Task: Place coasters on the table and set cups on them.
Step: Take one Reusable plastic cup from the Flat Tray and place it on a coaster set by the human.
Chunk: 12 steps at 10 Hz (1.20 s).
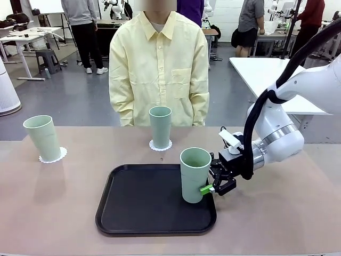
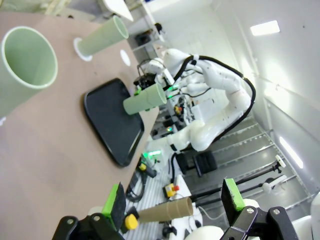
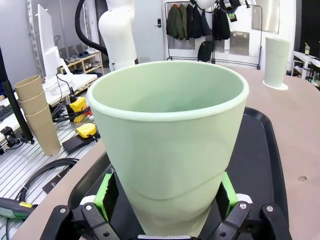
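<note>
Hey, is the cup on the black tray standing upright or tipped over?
Upright. The cup stands on its base on the black tray, open mouth up, with the right gripper at its lower side.

Robotics lab, open-plan. Grey floor runs back to several white work tables with people standing at them. A white robot arm with black cable hose works at a beige desk, a person in a pale yellow shirt standing at its far side. The left wrist view shows a high white ceiling with strip lights and an emergency-stop button box by the rig. The right wrist view shows cables, a yellow tool, stacked cardboard cups on a bench, and dark jackets on a rack.
</note>
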Motion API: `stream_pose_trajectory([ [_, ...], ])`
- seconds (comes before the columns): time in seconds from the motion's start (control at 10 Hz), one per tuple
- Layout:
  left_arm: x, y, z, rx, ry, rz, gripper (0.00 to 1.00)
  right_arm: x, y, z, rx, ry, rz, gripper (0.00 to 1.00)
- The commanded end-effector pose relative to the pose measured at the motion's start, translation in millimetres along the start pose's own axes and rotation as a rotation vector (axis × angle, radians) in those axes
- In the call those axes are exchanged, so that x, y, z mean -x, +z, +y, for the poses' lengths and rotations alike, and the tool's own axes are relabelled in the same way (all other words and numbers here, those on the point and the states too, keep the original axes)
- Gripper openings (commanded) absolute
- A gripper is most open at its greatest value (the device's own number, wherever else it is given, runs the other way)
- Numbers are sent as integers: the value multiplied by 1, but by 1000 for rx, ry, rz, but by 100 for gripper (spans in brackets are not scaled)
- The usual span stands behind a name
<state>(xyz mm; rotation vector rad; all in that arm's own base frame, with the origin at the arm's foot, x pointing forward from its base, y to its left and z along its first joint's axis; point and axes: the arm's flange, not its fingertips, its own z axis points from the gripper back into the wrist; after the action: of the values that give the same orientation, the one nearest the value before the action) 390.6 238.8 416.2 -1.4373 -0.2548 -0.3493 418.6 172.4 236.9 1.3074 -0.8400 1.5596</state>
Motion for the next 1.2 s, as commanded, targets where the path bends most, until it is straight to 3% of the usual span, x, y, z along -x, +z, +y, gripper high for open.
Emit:
stream_pose_trajectory([
  [0.0, 1, 2, -2, 6, 0, -1, 100, 5, -14, -9, 2, -16, 2, 100],
  [0.4, 1, 2, -2, 6, 0, -1, 100, 6, -29, -13, -55, -29, -19, 100],
  [0.5, 1, 2, -2, 6, 0, -1, 100, 7, -29, -12, -82, -28, -18, 42],
  [0.6, 1, 2, -2, 6, 0, -1, 100, 6, -29, -12, -86, -29, -20, 42],
  [0.7, 1, 2, -2, 6, 0, -1, 100, 6, -29, -12, -89, -28, -21, 0],
  [0.8, 1, 2, -2, 6, 0, -1, 100, 6, -28, -12, -89, -29, -20, 40],
  [0.9, 1, 2, -2, 6, 0, -1, 100, 5, -28, -12, -81, -34, -20, 0],
  [1.1, 1, 2, -2, 6, 0, -1, 100, -31, -11, -5, 47, -52, -43, 0],
])
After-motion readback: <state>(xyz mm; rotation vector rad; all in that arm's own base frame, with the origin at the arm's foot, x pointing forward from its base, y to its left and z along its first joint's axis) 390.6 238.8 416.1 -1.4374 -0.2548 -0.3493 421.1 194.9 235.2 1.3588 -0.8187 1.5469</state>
